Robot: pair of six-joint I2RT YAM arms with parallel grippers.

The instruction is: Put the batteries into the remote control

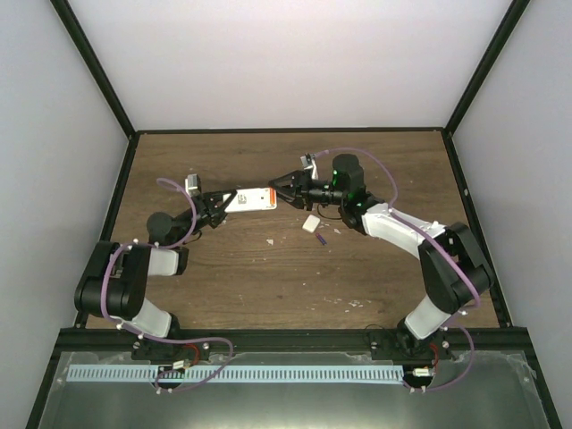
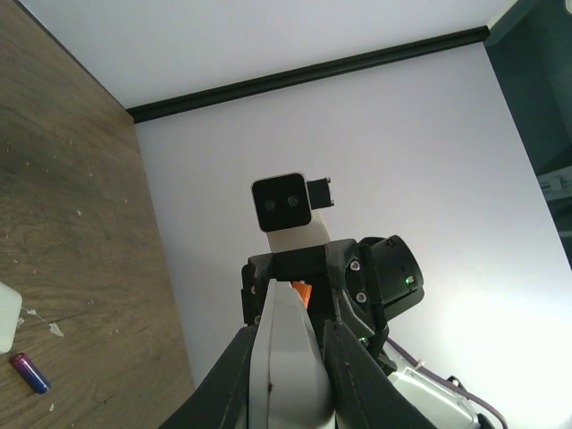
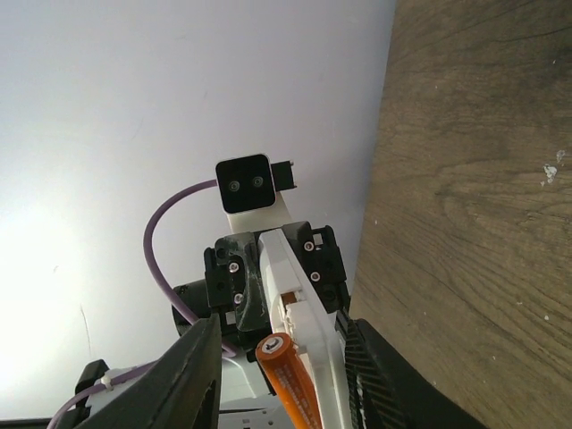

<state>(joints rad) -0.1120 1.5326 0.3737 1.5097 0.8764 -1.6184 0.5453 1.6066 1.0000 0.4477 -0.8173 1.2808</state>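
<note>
My left gripper (image 1: pixel 222 205) is shut on the white remote control (image 1: pixel 249 199) and holds it off the table, pointing right. In the left wrist view the remote (image 2: pixel 288 357) sits edge-on between my fingers. My right gripper (image 1: pixel 284 191) faces it, jaws spread around the remote's far end. In the right wrist view the orange battery (image 3: pixel 291 386) lies against the remote's open compartment (image 3: pixel 302 299), with a gap between it and my left finger (image 3: pixel 183 380). The purple battery (image 1: pixel 320 239) lies on the table and also shows in the left wrist view (image 2: pixel 29 373).
The small white square cover (image 1: pixel 312 222) lies on the wood table just above the purple battery, and its corner shows in the left wrist view (image 2: pixel 7 317). Pale wood chips (image 1: pixel 272 240) dot the table. White walls with black frame posts surround the table.
</note>
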